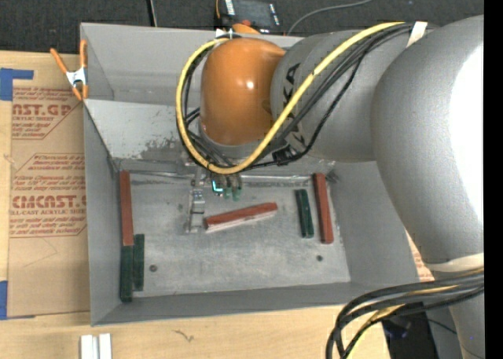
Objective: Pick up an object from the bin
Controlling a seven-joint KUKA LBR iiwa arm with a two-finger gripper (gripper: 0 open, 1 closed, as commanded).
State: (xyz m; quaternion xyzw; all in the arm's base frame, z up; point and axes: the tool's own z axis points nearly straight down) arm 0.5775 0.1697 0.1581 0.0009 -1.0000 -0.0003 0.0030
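While the gripper (195, 210) hangs low over the scuffed grey metal bin (236, 271), a flat reddish-brown bar (240, 217) lies with one end just beside the jaws.
I cannot tell whether the jaws are open or closed. Beyond that bar's far end lie a dark green bar (303, 213) and a red bar (323, 208). Well apart on the jaws' other side lie a second red bar (125, 208) and a second green bar (130, 267).

Grey arm (440, 130) reaches in from the right, its orange wrist cover (236, 90) looped by yellow and black cables (182, 98), gripper (196, 210) pointing down close over the floor of the bin (102, 137), near its back wall.
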